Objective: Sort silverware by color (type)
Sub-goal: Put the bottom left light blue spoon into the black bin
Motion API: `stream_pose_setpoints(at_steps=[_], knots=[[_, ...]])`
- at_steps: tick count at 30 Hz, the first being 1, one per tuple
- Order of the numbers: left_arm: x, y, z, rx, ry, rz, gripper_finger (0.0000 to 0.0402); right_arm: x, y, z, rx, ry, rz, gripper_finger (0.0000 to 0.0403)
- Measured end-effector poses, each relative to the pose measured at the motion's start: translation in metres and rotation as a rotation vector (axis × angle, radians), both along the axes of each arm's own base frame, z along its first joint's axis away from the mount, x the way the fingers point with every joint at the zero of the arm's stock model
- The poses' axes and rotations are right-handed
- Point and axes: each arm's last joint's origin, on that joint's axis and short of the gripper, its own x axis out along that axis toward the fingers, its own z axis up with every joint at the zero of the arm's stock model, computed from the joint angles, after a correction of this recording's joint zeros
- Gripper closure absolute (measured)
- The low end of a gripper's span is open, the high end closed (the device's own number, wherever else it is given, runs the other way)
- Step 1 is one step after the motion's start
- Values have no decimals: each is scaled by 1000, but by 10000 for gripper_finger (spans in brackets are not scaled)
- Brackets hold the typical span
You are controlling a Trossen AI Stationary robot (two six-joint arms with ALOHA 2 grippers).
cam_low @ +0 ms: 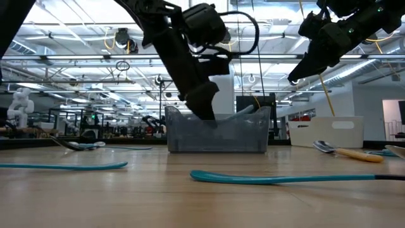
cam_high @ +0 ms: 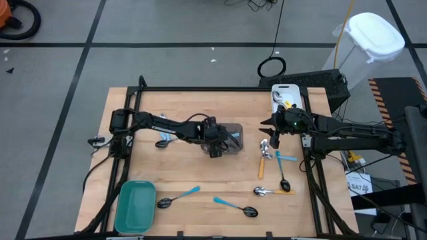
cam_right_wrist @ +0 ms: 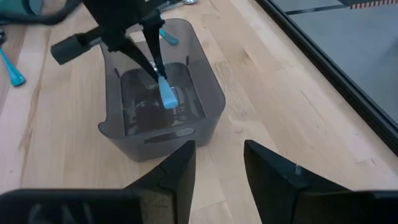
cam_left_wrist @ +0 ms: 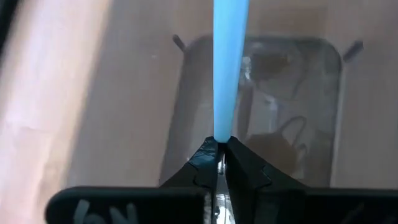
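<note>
My left gripper reaches down into a clear grey bin near the table's middle, shut on a spoon's light-blue handle. Some of the spoon's silvery metal shows between the fingers. In the low view the left gripper is inside the bin. My right gripper hangs open above the table right of the bin, over a group of spoons with orange and blue handles. Its open fingers face the bin. More spoons lie flat near the table's front. My left gripper pinches the light-blue handle at its narrow end between the two fingertips, coming from above and pointing down into the bin. The handle sticks out sideways from the fingertips, slanting up toward the bin's right rim. Whether the spoon touches the floor, I cannot tell.
A teal tray sits at the table's near left corner. A white bin with cutlery stands at the far right edge. Several spoons lie under the left arm. Bare wood lies between the grey bin and the front spoons.
</note>
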Motion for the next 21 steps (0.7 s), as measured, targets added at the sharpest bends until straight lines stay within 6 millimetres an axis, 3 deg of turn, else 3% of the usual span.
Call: stream_pose_setpoints(at_steps=[5,21], knots=[[1,2,-8,-14,19,14,359,0,0,0,1,-1,-1,271],[1,4,-7,-111,-8,32,355,0,0,0,-1,3,1,271]])
